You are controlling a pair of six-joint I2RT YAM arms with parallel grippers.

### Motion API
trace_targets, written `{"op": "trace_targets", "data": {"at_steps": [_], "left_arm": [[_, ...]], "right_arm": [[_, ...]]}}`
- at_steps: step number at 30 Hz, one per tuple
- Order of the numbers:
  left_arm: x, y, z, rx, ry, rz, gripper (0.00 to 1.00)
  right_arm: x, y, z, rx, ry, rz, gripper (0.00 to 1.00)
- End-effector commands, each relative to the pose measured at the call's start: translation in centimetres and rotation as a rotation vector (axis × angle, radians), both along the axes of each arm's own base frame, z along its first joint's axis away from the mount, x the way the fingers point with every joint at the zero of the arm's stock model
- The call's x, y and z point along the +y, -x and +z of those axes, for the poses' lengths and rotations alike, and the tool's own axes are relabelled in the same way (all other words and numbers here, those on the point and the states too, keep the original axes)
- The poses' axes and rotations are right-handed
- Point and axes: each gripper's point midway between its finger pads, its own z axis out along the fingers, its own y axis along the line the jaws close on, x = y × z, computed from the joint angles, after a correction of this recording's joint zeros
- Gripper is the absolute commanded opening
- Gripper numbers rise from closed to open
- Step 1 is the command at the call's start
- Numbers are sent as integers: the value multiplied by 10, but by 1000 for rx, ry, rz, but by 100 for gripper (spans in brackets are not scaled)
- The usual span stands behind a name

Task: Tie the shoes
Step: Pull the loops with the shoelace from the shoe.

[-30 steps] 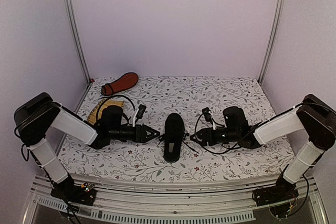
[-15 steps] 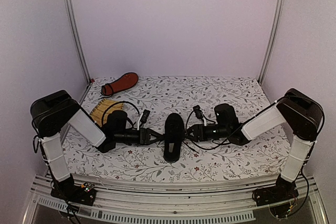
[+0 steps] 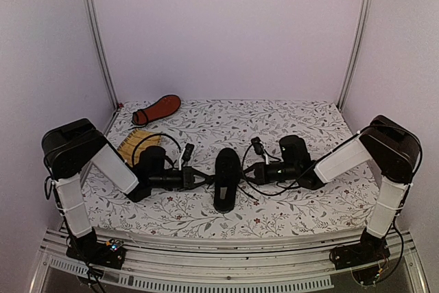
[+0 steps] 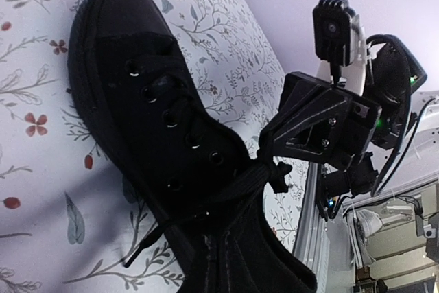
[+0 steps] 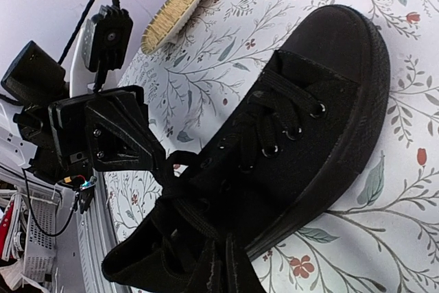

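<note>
A small black low-top canvas shoe (image 3: 228,178) stands upright on its sole near the front middle of the floral-patterned bench (image 3: 309,128), its toe pointing toward the back wall. Its thin black laces (image 5: 264,118) cross the eyelets and gather into a bunch at the top of the tongue. The left gripper (image 3: 206,178) reaches in low from the left side of the shoe; in the right wrist view its fingers taper together to a point (image 5: 159,160) clenched on a strand of the laces. The right gripper (image 3: 245,175) comes in from the opposite side, and the left wrist view shows its tips (image 4: 269,158) pinched together on the bunched laces, with one loose end trailing down onto the bench. The second shoe of the pair (image 3: 158,108) lies well apart at the back left corner, its reddish-orange sole turned up. A yellow woven slatted mat (image 3: 132,145) lies near the left edge, partly hidden behind the left arm.
</note>
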Motion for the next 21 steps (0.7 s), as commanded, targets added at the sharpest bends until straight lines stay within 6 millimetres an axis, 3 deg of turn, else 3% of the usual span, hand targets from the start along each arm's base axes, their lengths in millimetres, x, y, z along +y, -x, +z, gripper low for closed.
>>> {"op": "trace_targets", "data": {"at_steps": [1, 13, 21], "left_arm": [[14, -7, -8, 20, -13, 90, 0], [30, -10, -15, 38, -43, 155, 0], [37, -10, -21, 48, -58, 175, 0]], "right_arm": [[-15, -15, -2, -16, 42, -90, 2], [-52, -23, -21, 16, 114, -209, 2], [-64, -22, -26, 20, 131, -235, 2]]}}
